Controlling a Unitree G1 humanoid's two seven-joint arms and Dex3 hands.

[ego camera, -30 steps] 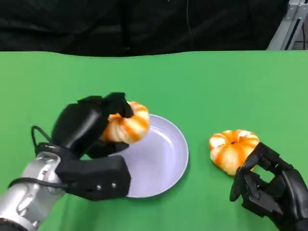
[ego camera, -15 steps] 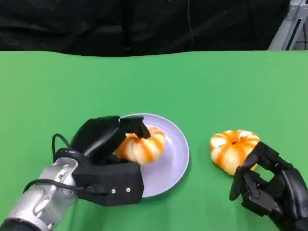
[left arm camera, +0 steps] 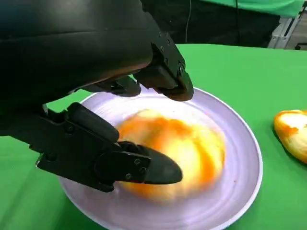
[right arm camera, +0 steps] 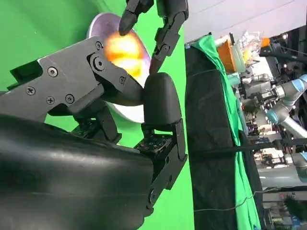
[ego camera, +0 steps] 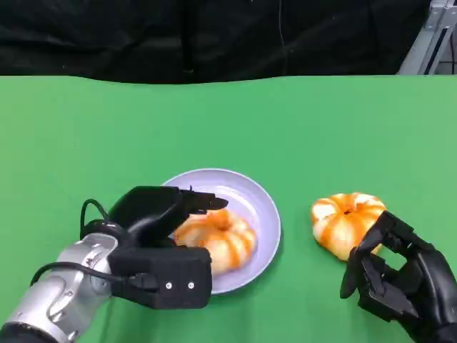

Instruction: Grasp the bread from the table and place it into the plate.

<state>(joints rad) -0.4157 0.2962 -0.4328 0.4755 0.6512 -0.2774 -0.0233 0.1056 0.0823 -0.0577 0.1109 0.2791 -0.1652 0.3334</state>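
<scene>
An orange-and-white striped bread (ego camera: 221, 234) lies in the lavender plate (ego camera: 263, 204). My left hand (ego camera: 153, 214) hovers over its left side, fingers spread above it and thumb low beside it, not gripping. In the left wrist view the bread (left arm camera: 182, 153) looks blurred in the plate (left arm camera: 242, 167), with a gap under the upper fingers (left arm camera: 168, 79). A second bread (ego camera: 346, 221) sits on the green table to the plate's right. My right hand (ego camera: 396, 282) rests just in front of it, fingers loosely bent and holding nothing. The right wrist view shows the plate's bread (right arm camera: 122, 48) beyond my right hand (right arm camera: 144, 96).
The green table (ego camera: 107, 128) stretches wide to the left and behind the plate. A black curtain (ego camera: 214, 36) hangs behind its far edge. A metal frame (ego camera: 428, 36) stands at the back right. The second bread (left arm camera: 293, 134) lies close to the plate's right rim.
My left hand carried the bread down and rightward from above the plate's left rim into the plate, and its fingers have come off it. The right hand has not moved.
</scene>
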